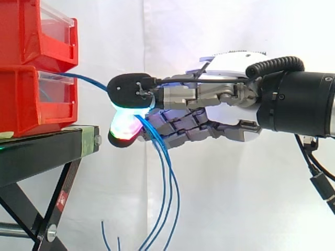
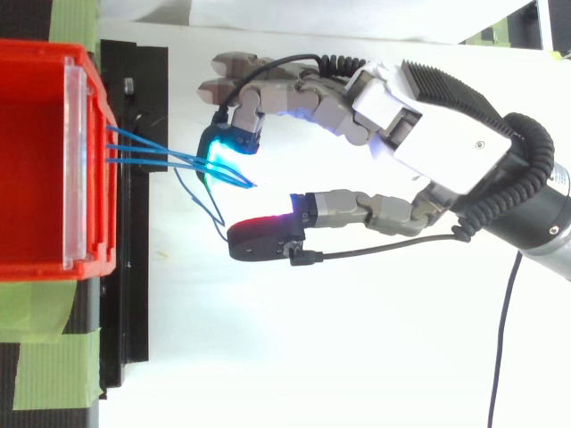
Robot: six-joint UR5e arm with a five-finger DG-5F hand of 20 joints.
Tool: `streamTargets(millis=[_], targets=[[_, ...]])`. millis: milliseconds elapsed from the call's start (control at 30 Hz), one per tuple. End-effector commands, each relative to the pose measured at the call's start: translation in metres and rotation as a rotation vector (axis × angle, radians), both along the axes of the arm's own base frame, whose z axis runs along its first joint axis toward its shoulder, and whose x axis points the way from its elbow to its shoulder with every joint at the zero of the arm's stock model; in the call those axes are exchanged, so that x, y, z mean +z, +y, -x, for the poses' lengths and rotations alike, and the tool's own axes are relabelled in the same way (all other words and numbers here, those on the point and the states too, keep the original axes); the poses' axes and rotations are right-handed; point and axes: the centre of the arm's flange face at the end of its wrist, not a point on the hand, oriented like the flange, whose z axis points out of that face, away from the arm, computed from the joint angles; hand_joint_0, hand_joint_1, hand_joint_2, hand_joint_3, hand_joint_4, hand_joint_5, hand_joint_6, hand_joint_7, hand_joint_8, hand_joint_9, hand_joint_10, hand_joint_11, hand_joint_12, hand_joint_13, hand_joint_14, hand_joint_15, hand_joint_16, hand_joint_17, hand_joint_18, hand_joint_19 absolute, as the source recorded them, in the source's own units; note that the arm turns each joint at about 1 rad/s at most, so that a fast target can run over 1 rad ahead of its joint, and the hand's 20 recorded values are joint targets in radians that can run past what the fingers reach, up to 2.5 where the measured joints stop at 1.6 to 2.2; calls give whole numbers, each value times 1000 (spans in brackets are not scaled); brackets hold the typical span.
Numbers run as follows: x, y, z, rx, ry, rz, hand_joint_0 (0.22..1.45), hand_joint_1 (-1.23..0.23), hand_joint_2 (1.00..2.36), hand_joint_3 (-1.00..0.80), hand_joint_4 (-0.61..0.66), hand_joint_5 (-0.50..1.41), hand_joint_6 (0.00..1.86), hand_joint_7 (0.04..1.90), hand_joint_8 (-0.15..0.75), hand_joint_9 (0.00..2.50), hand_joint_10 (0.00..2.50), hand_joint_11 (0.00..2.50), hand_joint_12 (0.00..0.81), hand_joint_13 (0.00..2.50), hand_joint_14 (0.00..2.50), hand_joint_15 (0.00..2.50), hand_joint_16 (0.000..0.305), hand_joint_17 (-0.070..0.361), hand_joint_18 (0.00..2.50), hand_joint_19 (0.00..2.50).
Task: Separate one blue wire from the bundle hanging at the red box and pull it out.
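**Position of the work.** The blue wires (image 2: pixel 152 153) leave the front of the lower red box (image 1: pixel 31 99) and run roughly level across to the hand (image 2: pixel 428 125). Below the hand they hang loose with their ends free. The box sits on the black stand (image 1: pixel 36 151).

**Hand condition.** The hand is spread, with thumb and fingers held apart. From above, the wires converge against the cyan-glowing fingertip pad (image 2: pixel 223 147). The thumb pad (image 2: pixel 263 241), glowing red, stands clear on the far side of the gap. No pinch is evident.

**Separation.** One strand (image 2: pixel 203 203) bows away from the rest and reaches just beside the thumb pad. I cannot tell whether it touches. The other strands lie close together.

**Assessment.** The approach is done and the hand is in among the bundle. Singling out a wire looks barely begun. What is left is to close on that one strand alone and draw it out of the box. By appearance, every wire is rooted there and none is pulled free.
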Motion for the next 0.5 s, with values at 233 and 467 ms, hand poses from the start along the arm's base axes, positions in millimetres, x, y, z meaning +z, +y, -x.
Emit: streamTargets(millis=[233, 467], targets=[[0, -4, 0, 0, -1, -1, 562, -566, 1008, -410, 306, -149, 503, 1128, 322, 510, 6, 211, 378, 274, 7, 199, 54, 122, 228, 376], [10, -5, 1, 5, -13, 1, 583, -558, 1012, -366, 296, -147, 503, 1149, 317, 519, 6, 213, 374, 284, 7, 206, 53, 120, 232, 367]])
